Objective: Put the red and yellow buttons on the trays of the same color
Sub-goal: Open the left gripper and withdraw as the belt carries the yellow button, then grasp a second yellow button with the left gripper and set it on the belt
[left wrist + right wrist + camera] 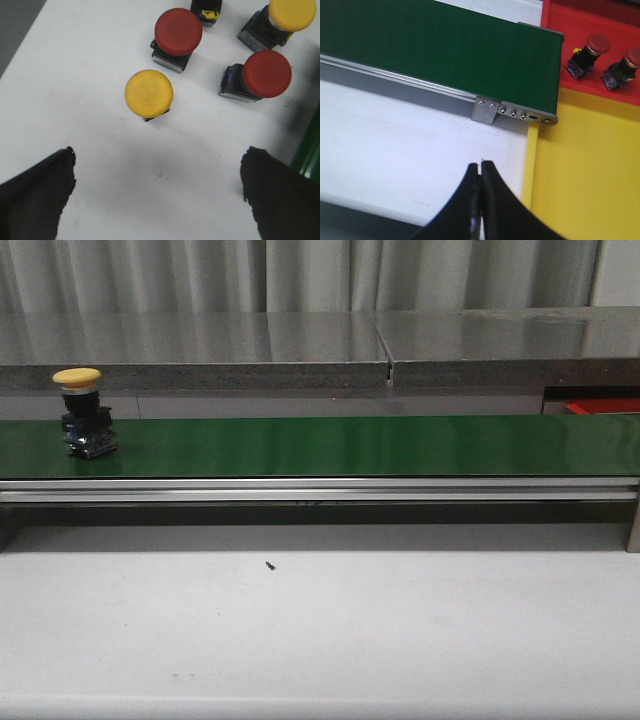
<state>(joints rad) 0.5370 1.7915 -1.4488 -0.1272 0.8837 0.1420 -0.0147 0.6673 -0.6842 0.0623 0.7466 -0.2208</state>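
Left hand (157,192) spread wide, empty, above a yellow button (148,93) on the worktop (75,100), right hand (480,200) closed, empty, beside the yellow tray (590,170)

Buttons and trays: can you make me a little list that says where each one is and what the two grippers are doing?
belt: green conveyor belt carries one yellow button, upright, at its left end
buttons waiting: on the white table, two red buttons, two yellow ones and one more whose cap is out of view
red tray: red tray holds two red buttons
yellow tray: yellow tray shows no buttons
left gripper: left gripper open, holding nothing
right gripper: right gripper shut, holding nothing
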